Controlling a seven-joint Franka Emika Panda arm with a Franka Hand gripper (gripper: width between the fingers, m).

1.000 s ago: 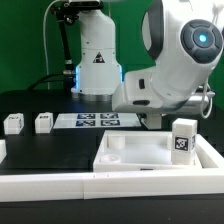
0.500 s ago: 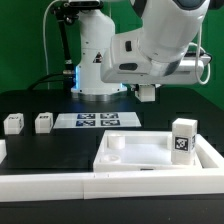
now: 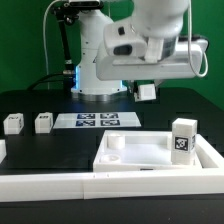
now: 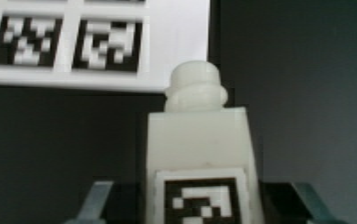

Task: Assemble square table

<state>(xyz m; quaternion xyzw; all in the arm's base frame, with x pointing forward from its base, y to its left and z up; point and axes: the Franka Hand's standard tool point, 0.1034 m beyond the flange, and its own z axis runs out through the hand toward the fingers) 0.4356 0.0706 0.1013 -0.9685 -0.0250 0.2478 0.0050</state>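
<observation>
The gripper [image 3: 146,90] is clamped on a short white blocky plastic leg [image 4: 201,140] with a black-and-white tag. It holds the leg high above the black tabletop [image 3: 50,150], to one side of the thin flat white marker board [image 4: 68,40]. The white square plastic slab [image 3: 150,157] with raised rim lies lower, near the front. The fingers seem to take only one end of the leg, so I think it can tilt or slip on the way down. Its rounded peg would then miss its place on the slab.
</observation>
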